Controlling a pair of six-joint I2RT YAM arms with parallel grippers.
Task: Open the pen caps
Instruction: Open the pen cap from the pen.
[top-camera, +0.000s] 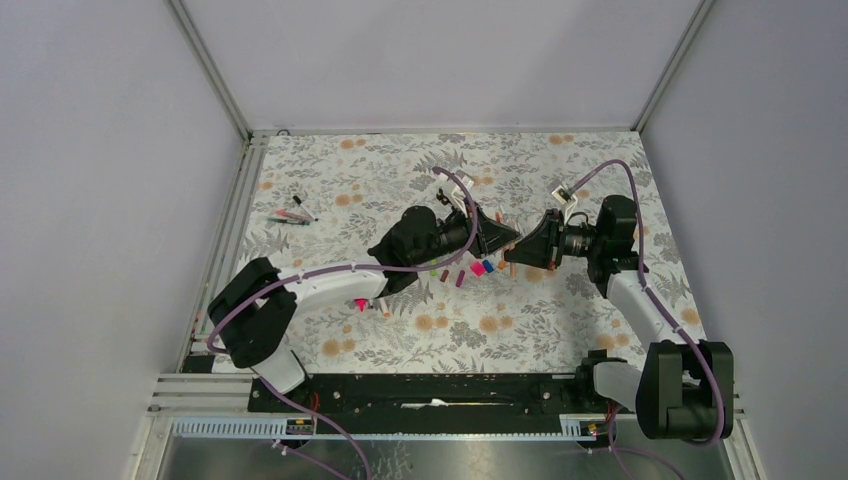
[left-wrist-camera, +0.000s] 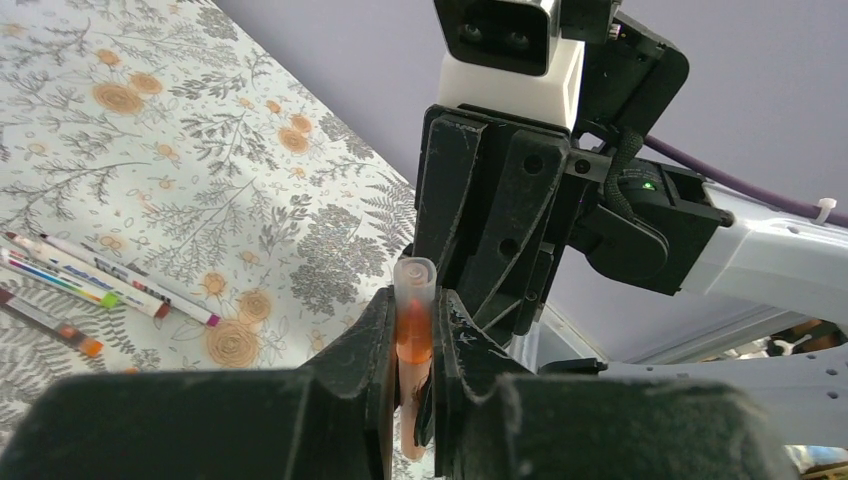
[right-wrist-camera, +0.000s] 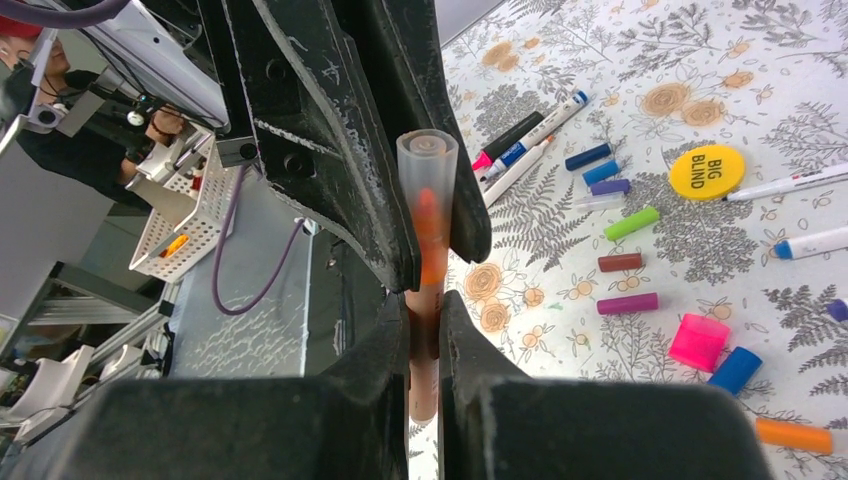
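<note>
The left gripper (left-wrist-camera: 413, 335) is clamped narrow on one end of an orange pen (right-wrist-camera: 430, 240), and the right gripper (right-wrist-camera: 424, 335) is pinched tight on the other end, the two meeting nose to nose. The pen is held in the air, well apart from the yellow disc (right-wrist-camera: 706, 172) (loose caps (right-wrist-camera: 632, 222) lie near that disc). Its long axis runs crosswise to the two facing grippers, so the pull apart should likely follow that line. The clear cap (right-wrist-camera: 427, 160) seems to sit at the left gripper's side, though neither wrist view settles it
</note>
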